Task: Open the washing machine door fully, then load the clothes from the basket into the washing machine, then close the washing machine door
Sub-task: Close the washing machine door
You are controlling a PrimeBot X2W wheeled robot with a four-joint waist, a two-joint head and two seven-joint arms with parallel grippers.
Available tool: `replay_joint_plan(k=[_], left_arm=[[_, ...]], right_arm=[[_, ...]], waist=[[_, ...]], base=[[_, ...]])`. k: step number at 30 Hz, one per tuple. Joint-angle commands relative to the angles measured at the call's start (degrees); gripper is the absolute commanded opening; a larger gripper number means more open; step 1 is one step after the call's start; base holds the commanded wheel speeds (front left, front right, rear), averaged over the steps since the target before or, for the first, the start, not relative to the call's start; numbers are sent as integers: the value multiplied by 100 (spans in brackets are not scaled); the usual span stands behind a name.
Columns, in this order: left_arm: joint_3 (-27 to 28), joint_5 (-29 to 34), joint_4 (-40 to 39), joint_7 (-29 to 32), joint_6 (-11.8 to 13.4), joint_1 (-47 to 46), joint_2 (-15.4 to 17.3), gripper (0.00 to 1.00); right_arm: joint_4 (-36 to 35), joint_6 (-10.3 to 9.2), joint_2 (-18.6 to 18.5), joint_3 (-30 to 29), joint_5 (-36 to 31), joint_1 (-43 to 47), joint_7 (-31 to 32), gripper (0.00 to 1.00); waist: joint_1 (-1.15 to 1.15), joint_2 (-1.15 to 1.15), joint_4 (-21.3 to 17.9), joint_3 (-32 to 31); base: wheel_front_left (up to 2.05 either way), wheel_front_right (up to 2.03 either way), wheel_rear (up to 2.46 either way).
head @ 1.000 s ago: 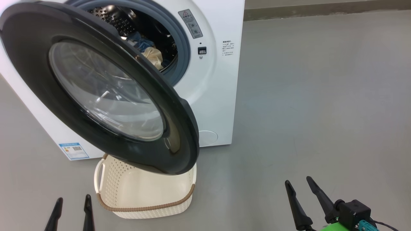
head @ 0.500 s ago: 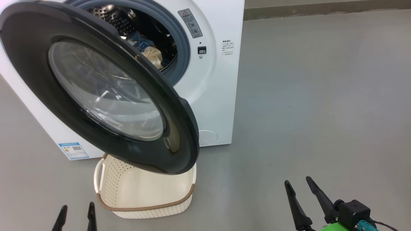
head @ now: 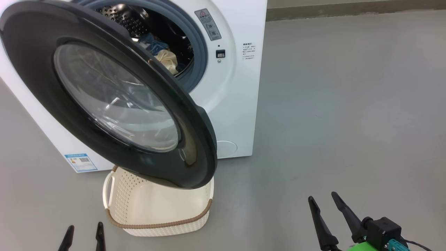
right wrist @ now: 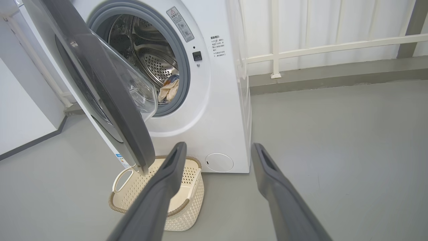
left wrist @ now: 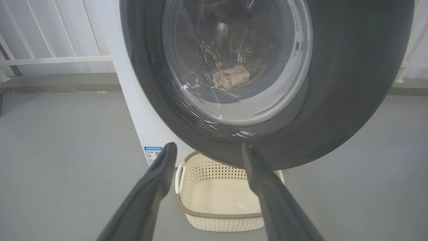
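Clothes (head: 166, 60) sit inside washing machine (head: 237, 104); door (head: 35, 69) overhangs basket (head: 156, 228), perhaps touching.

In the head view the washing machine door (head: 115, 101) hid the far end of the basket (head: 160, 225) and the left half of the drum mouth, leaving a beige bunch and a scrap of blue of the clothes (head: 166, 59) past its black rim, and the top edge cut off the washing machine (head: 230, 104). The bottom edge cut off the left gripper (head: 85, 226) below its fingertips and the right gripper (head: 322, 196) at its dark mount. The print on the blue label (head: 81, 162) and the grey warning sticker (head: 208, 23) was too small to read.
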Motion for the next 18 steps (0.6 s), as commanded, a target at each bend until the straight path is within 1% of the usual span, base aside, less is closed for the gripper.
replay_joint_plan(k=[1,2,3,7,8,11,14,18], left_arm=[[184,-25,-106,-37,-21,-162,21,100],[186,-26,-109,-37,-17,-162,21,100],[186,-27,-111,-37,-16,-161,20,100],[177,-38,-111,-37,-20,-160,19,100],[175,-44,-114,-37,-21,-163,19,100],[189,-73,-114,-37,-32,-169,18,100],[201,-87,-89,-37,-51,-183,18,100],[188,-88,-68,-37,-67,-228,17,100]], right_arm=[[-138,9,-35,165,-27,-174,-70,45],[-140,9,-37,165,-28,-180,-70,14],[-143,9,-38,164,-28,-184,-70,0],[-254,9,-28,113,80,-215,-70,0],[-394,9,-11,27,235,-238,-70,0],[-1034,9,11,-22,445,-344,-70,0],[-1764,9,15,67,519,-508,-70,0],[-2732,9,-72,483,646,-884,-70,0]], waist=[[0,0,0,4],[0,0,-1,7],[0,0,0,8],[0,0,6,14],[0,0,8,19],[0,0,5,41],[0,0,9,68],[0,0,38,102]], base=[[0,0,0],[0,0,0],[0,0,0],[0,0,0],[0,0,0],[0,0,0],[0,0,0],[0,0,0]])
